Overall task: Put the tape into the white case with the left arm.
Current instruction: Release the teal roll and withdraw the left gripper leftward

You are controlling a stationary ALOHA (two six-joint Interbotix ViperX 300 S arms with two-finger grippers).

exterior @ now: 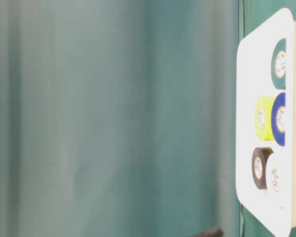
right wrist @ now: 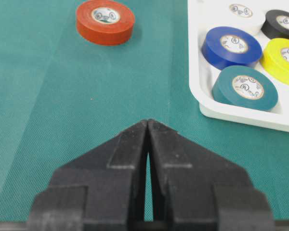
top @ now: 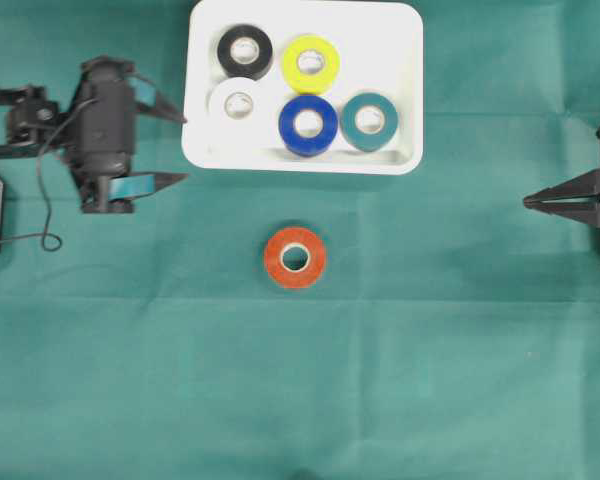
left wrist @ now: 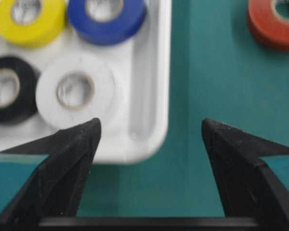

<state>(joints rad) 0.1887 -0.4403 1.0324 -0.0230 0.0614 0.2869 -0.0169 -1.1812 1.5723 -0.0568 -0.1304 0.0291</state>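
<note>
An orange-red tape roll (top: 295, 257) lies flat on the green cloth below the white case (top: 205, 150); the roll also shows in the left wrist view (left wrist: 274, 24) and the right wrist view (right wrist: 105, 22). The case (left wrist: 151, 96) holds black, yellow, white, blue and teal rolls. My left gripper (top: 183, 148) stands open and empty beside the case's left edge, its teal-striped fingers wide apart, up and left of the orange-red roll. In the left wrist view its tips (left wrist: 151, 126) frame the case's near corner. My right gripper (top: 528, 202) is shut at the far right, holding nothing (right wrist: 148, 121).
Green cloth covers the whole table. A thin black cable (top: 40, 215) loops on the cloth by the left arm's base. The table-level view shows the case (exterior: 246, 123) on its side at the right with several rolls in it.
</note>
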